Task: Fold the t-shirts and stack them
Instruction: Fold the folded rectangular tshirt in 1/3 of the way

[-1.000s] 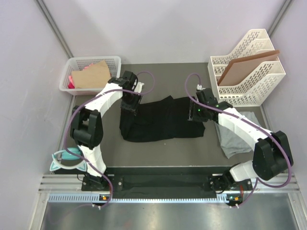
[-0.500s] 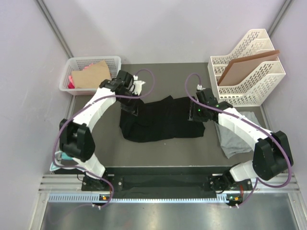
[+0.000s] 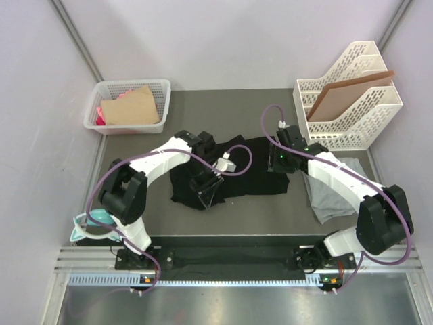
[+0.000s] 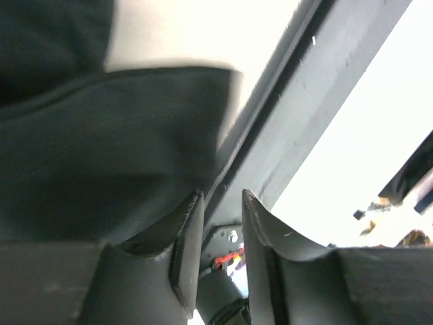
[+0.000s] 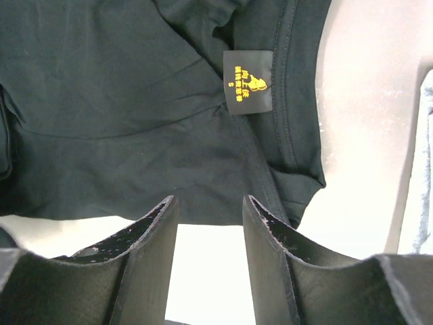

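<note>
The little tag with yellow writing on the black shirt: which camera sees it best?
The right wrist view. The tag is big and sharp inside the black shirt's collar. The top view shows the shirt, but the tag is too small to spot. The left wrist view shows only dark cloth, no tag.

- This looks like a robotics lab: a test cell with bare, pale wall panels (image 3: 237, 40) closed round a dark-topped table (image 3: 257, 217).
- The left arm (image 3: 159, 157) and right arm (image 3: 338, 179), white and trailing purple cables, are bolted to a slotted metal rail (image 3: 74, 261) at the near edge.
- Staged props sit at the back: a white basket (image 3: 132, 82) and a desk file rack (image 3: 379, 108).
</note>
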Robot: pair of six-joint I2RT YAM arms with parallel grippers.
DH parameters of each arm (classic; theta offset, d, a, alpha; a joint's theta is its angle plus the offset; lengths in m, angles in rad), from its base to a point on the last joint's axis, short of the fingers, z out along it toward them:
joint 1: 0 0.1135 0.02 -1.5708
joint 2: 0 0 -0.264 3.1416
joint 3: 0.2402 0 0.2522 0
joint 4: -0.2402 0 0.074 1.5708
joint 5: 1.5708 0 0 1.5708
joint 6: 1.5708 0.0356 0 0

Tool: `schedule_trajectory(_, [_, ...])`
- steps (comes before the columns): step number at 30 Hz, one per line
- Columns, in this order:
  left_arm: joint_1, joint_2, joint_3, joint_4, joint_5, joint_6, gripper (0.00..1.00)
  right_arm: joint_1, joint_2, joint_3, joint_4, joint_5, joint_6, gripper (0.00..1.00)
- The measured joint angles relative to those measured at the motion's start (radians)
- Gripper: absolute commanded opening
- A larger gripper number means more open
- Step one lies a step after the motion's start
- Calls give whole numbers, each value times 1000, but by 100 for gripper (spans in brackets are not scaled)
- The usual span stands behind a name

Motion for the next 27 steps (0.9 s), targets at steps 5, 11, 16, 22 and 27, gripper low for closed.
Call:
schedule_trajectory(5, [4, 41, 47, -103, 13, 103, 38, 0, 16, 20, -16, 13, 0, 45])
schedule_trajectory(11, [96, 74, 237, -129, 43, 173, 37, 0, 30, 24, -27, 24, 0, 45])
schedule_trajectory(16, [306, 75, 295, 2, -23, 64, 37, 0, 31, 24, -24, 9, 0, 47])
schedule_trajectory(22, [264, 184, 324, 103, -131, -30, 36, 0, 32, 24, 11, -77, 11, 49])
schedule_trajectory(27, [216, 299, 344, 177, -199, -72, 36, 14, 35, 24, 34, -109, 19, 49])
